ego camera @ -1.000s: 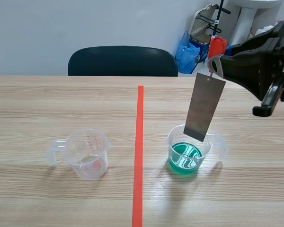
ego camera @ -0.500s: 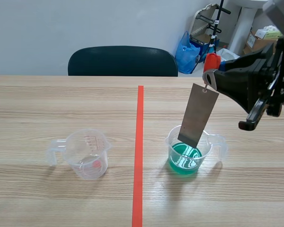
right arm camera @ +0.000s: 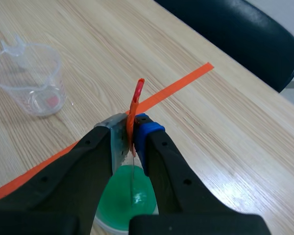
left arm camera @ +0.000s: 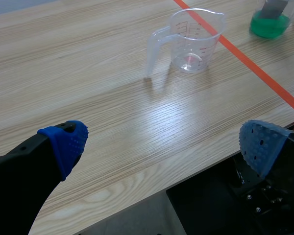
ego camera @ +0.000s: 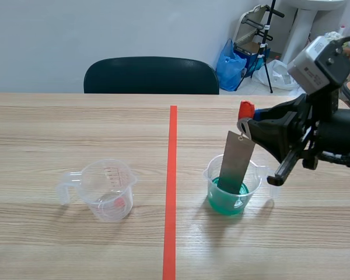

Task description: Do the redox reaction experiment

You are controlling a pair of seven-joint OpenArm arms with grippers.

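A grey metal plate [ego camera: 234, 162] hangs from a red tab [ego camera: 245, 109]. My right gripper [ego camera: 245, 123] is shut on that tab. The plate's lower end stands in the green liquid of a clear beaker [ego camera: 248, 192] to the right of the tape line. In the right wrist view the red tab [right arm camera: 136, 98] is pinched between the fingers of the right gripper [right arm camera: 132, 129], directly above the green beaker [right arm camera: 120, 198]. An empty clear beaker [ego camera: 106, 189] sits left of the line. My left gripper [left arm camera: 164, 142] is open over the table's near edge, well short of the empty beaker [left arm camera: 193, 39].
An orange tape line [ego camera: 171, 186] runs down the middle of the wooden table [ego camera: 46, 134]. A dark chair [ego camera: 151, 74] stands behind the far edge. A blue bag [ego camera: 228, 64] and other clutter lie on the floor at the back right.
The right arm has come down and shifted left. The plate, which hung above the green beaker, now has its lower end in the liquid.
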